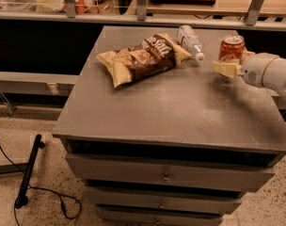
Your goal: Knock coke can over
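Note:
The coke can (231, 47) is a red can with a silver top. It stands upright at the back right of the grey cabinet top (180, 107). My gripper (227, 68), cream-coloured on a white arm (270, 72), comes in from the right edge. It sits low over the top, right at the can's front base, touching or nearly touching it.
A clear plastic water bottle (190, 41) lies on its side just left of the can. A brown chip bag (143, 58) lies at the back centre-left. A shelf with metal posts (143, 4) runs behind the cabinet. Drawers (166, 175) are below, and a black cable (30, 178) lies on the floor at left.

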You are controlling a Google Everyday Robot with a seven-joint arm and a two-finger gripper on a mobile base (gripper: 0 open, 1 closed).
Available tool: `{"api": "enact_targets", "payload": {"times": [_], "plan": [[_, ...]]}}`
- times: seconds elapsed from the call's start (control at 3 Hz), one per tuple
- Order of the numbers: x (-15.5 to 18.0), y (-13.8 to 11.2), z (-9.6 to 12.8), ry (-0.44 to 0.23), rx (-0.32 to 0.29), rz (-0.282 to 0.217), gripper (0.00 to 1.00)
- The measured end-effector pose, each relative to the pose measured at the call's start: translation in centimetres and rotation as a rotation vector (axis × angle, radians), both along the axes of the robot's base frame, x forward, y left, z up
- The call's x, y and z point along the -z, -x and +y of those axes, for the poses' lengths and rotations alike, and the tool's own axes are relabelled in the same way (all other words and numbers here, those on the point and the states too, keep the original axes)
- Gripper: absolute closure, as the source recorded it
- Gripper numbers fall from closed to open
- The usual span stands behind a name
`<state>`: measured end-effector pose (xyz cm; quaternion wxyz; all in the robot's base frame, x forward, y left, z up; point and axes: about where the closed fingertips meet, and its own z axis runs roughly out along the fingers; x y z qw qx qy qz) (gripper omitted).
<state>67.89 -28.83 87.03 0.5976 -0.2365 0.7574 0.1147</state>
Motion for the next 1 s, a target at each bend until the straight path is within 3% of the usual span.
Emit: {"api": "enact_targets", "payload": {"times": [0.33, 0.67, 1.0], "plan": [[-4.8, 1.0, 1.0, 0.105, -0.098, -0.013, 1.00], [-8.6, 3.7, 1.5, 0.236, -0.199, -0.001, 1.00], [-10.9, 6.5, 2.0, 0.270, -0.265, -0.006, 1.00]]}}
